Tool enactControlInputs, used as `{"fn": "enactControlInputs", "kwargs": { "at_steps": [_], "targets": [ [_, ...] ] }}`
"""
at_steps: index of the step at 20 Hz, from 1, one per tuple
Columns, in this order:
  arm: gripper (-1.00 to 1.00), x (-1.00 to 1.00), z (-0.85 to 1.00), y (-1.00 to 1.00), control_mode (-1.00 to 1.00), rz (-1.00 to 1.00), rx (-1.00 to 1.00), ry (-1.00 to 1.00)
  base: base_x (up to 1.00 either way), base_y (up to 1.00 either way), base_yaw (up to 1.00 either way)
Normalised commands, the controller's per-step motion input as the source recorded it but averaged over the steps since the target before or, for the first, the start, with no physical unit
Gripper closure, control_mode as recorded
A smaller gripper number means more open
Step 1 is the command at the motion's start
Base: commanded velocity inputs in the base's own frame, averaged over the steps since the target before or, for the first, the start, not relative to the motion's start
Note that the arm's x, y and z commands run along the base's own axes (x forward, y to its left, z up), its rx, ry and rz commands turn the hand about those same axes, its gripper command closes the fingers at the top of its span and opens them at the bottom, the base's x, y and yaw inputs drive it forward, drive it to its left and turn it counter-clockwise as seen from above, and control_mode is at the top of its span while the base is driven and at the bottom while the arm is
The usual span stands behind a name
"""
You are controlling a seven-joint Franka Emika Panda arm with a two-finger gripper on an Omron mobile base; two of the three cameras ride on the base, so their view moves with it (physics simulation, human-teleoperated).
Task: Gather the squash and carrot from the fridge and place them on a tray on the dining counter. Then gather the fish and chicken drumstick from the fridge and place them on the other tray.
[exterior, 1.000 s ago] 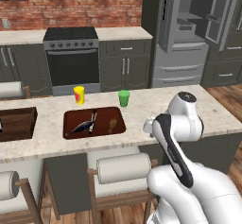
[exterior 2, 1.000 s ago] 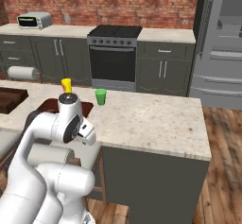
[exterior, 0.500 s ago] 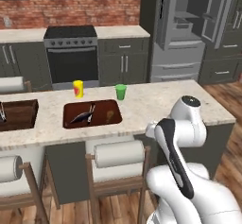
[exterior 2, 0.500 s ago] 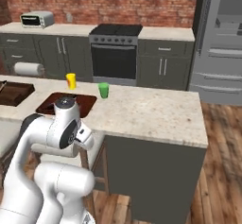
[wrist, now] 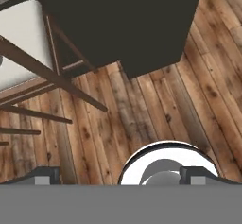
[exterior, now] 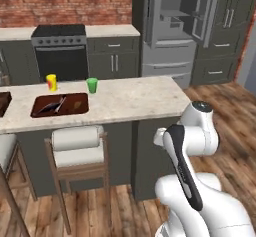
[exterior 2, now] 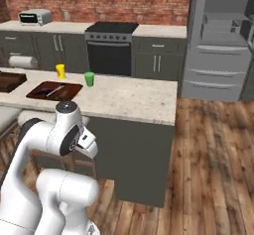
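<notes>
Since the earlier frames the base has driven rightward along the island, so both base views have swung: the fridge (exterior: 172, 31) now stands nearer the middle of the left base view and the tray has slid toward the left edge. That is camera travel; nothing on the counter appears to have been moved.

Largest first: the fridge, at the back wall right of the stove (exterior: 60, 51), has its upper door open, and small orange items sit on the top shelf, too small to name. Whether they are the squash and carrot I cannot tell. The dining counter (exterior: 130, 98) runs across the foreground with a stool (exterior: 77, 148) tucked under it. On it lies a brown tray (exterior: 75, 105) with a dark fish, a brown chicken drumstick and a thin utensil-like shape inside, and part of a second tray (exterior 2: 10, 80) shows further left. Just behind the first tray stand a yellow cup (exterior: 51, 82) and a green cup (exterior: 92, 85), near each other but apart.

The arm is folded close to the base, its hand pointing down at the wooden floor. The tool (wrist: 120, 176) has its tips spread wide and holds nothing.

My reading is that I am travelling to the fridge for the remaining items, with the fish and drumstick already on a tray. Next calls for driving around the counter's end to face the open fridge, then raising the arm to shelf height.
</notes>
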Motion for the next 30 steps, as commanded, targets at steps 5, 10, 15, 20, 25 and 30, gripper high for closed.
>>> {"fn": "enactControlInputs", "kwargs": {
  "at_steps": [5, 10, 15, 20, 25, 30],
  "targets": [
    [-1.00, 0.00, 0.00, 0.00, 1.00, 0.00, 0.00, 0.00, -0.14, -1.00, 0.04],
    [-1.00, 0.00, 0.00, 0.00, 1.00, 0.00, 0.00, 0.00, 0.02, -1.00, 0.02],
    [-1.00, 0.00, 0.00, 0.00, 1.00, 0.00, 0.00, 0.00, 0.24, -0.97, 0.00],
    [-1.00, 0.00, 0.00, 0.00, 1.00, 0.00, 0.00, 0.00, 0.60, -0.93, 0.00],
    [-1.00, 0.00, 0.00, 0.00, 1.00, 0.00, 0.00, 0.00, 0.94, -0.89, 0.03],
    [-1.00, 0.00, 0.00, 0.00, 1.00, 0.00, 0.00, 0.00, 0.99, -0.65, 0.03]
  ]
}}
